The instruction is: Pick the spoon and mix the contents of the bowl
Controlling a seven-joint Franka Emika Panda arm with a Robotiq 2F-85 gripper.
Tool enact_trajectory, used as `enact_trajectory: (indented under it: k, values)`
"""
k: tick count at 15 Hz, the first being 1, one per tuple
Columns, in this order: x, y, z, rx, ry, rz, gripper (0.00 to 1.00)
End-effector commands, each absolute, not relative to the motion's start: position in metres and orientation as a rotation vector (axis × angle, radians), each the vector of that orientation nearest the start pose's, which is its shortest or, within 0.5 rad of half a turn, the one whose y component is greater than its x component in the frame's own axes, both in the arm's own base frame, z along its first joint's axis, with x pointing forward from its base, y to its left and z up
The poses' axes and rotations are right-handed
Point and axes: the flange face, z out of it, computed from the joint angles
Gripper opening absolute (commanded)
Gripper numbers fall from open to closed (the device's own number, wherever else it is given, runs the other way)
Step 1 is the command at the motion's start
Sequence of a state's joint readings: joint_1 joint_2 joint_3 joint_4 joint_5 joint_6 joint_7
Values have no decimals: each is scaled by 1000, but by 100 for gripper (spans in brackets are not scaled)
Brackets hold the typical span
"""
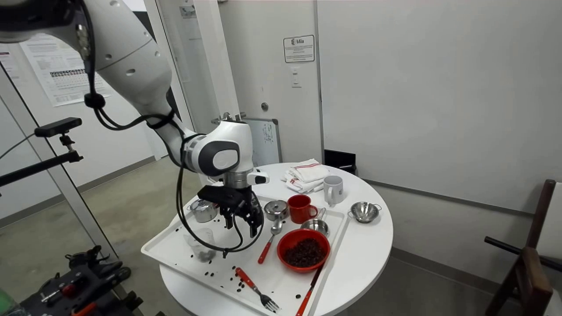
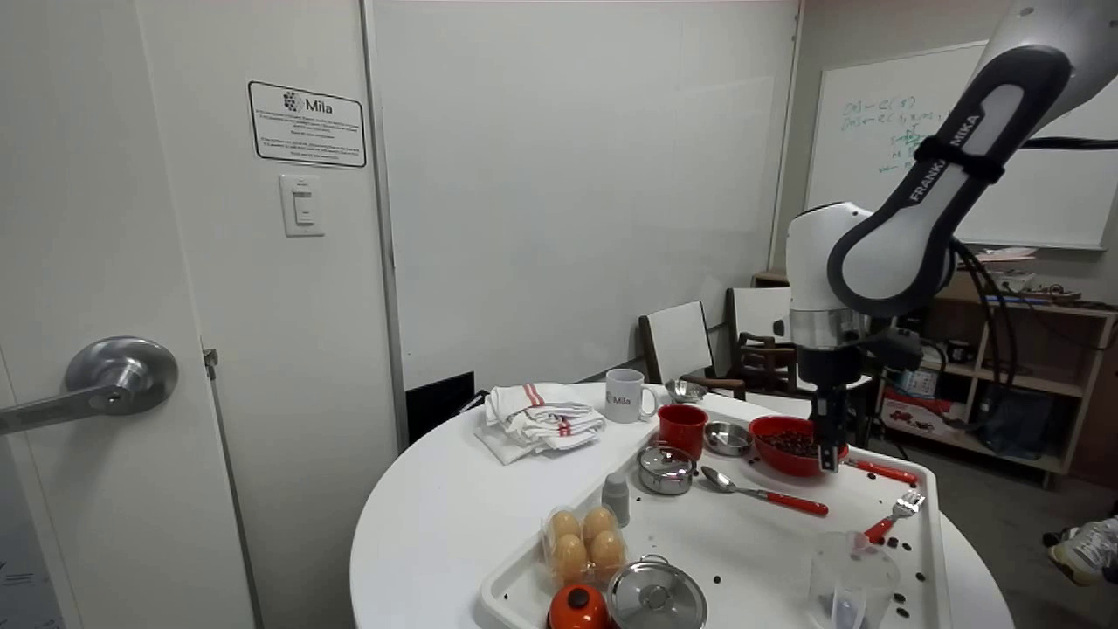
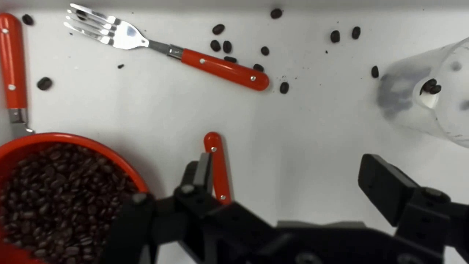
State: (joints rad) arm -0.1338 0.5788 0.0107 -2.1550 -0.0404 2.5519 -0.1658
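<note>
Spoon grasp: probably light, stiff, slick

My tool stands spread, holding nothing. Red-handled steel spoon lies in the white rectangular tray, inward of the round red bowl near one edge. I'd pinch mid-handle. Counted: one spoon, one bowl, one red-handled steel fork, one cylindrical red mug, one cylindrical white mug, four brown eggs.

"What colour's the bowl?"

"Red, with dark brown beans in it."

"And the spoon?"

"Silver with a red handle, like the fork."

"The tray?"

"White, like the table. The gripper is mostly black."

"The cloth by the table's edge?"

"White, striped red. The mug beside it is white with dark lettering; the cup by the tray's edge is red."
</note>
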Motion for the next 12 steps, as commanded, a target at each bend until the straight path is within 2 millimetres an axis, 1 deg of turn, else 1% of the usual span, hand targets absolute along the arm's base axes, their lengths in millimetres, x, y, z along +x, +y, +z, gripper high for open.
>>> enact_trajectory:
  k: [1,3,5,9,12]
  values:
    - [555,-65,80,-3037,-194,405,100]
    - [557,-73,67,-3017,-204,446,100]
    - [554,-84,56,-3019,-163,448,100]
    - [545,-106,33,-3016,-64,387,100]
    - [545,-111,18,-3014,-22,356,100]
